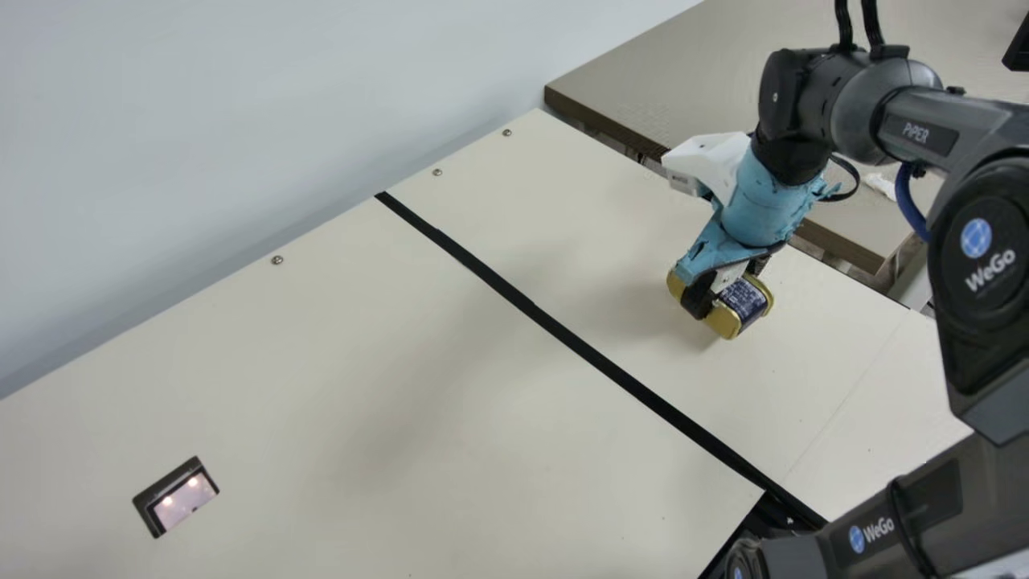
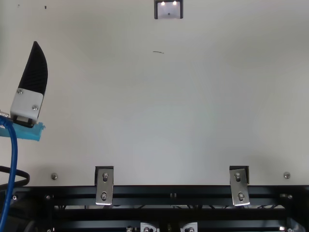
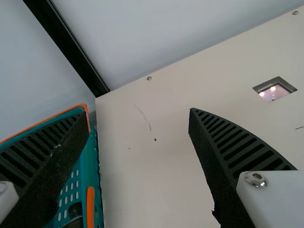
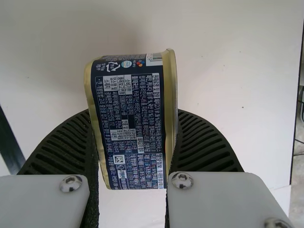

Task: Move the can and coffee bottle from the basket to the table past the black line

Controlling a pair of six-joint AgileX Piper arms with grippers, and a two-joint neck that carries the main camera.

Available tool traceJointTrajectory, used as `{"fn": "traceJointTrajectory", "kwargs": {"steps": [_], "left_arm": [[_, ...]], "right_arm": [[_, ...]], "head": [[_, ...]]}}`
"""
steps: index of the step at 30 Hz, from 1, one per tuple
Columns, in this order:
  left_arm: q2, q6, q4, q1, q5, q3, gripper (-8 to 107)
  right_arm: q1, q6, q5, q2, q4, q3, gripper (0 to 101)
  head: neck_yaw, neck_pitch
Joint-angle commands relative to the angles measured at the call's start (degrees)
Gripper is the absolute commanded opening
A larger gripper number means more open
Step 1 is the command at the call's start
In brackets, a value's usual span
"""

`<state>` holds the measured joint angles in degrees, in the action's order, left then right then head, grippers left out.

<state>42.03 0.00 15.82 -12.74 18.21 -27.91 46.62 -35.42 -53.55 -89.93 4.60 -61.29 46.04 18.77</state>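
Observation:
My right gripper (image 1: 723, 291) is shut on a gold-edged, dark-labelled can (image 1: 744, 302), to the right of the black line (image 1: 563, 334) in the main view. Whether the can touches the table is unclear. In the right wrist view the can (image 4: 130, 126) is clamped between both ribbed fingers of the right gripper (image 4: 134, 118). One finger of my left gripper (image 2: 35, 72) shows at the top view's left. The left wrist view has the left gripper (image 3: 137, 113) open and empty, near the teal, orange-rimmed basket (image 3: 84, 166). A dark object (image 3: 75, 209) is partly visible inside; I cannot tell whether it is the coffee bottle.
A small framed inset (image 1: 177, 497) is set in the cream table (image 1: 362, 362). A pale wall (image 1: 201, 104) runs along one side of the table. Beyond the right arm is a separate brownish table (image 1: 643, 80). Metal brackets (image 2: 104, 186) sit along the table edge in the top view.

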Motion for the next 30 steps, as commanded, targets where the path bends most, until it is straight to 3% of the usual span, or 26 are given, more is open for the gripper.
{"fn": "traceJointTrajectory", "kwargs": {"steps": [1, 7, 8, 9, 10, 21, 30], "left_arm": [[0.0, 0.0, 0.0, 0.0, 0.0, 0.0, 90], [0.0, 0.0, 0.0, 0.0, 0.0, 0.0, 90], [0.0, 0.0, 0.0, 0.0, 0.0, 0.0, 90], [0.0, 0.0, 0.0, 0.0, 0.0, 0.0, 90], [0.0, 0.0, 0.0, 0.0, 0.0, 0.0, 90], [0.0, 0.0, 0.0, 0.0, 0.0, 0.0, 90], [0.0, 0.0, 0.0, 0.0, 0.0, 0.0, 90]], "right_arm": [[0.46, -0.67, 1.7, -0.3, -0.59, 0.45, 0], [1.03, -1.61, 4.61, -1.29, -1.68, 1.91, 0], [1.04, -1.62, 4.88, -1.4, -1.81, 2.1, 23], [1.01, -1.64, 5.09, -1.47, -1.96, 2.28, 59], [0.95, -1.63, 5.29, -1.53, -2.1, 2.44, 101], [-0.75, -1.43, 5.8, 1.38, -3.71, 2.96, 101], [-4.66, -2.25, 3.82, 7.89, -8.48, -0.34, 101]], "head": [[1.72, 1.61], [1.72, 1.61], [1.72, 1.61], [1.72, 1.61], [1.72, 1.61], [1.72, 1.61], [1.72, 1.61]]}}
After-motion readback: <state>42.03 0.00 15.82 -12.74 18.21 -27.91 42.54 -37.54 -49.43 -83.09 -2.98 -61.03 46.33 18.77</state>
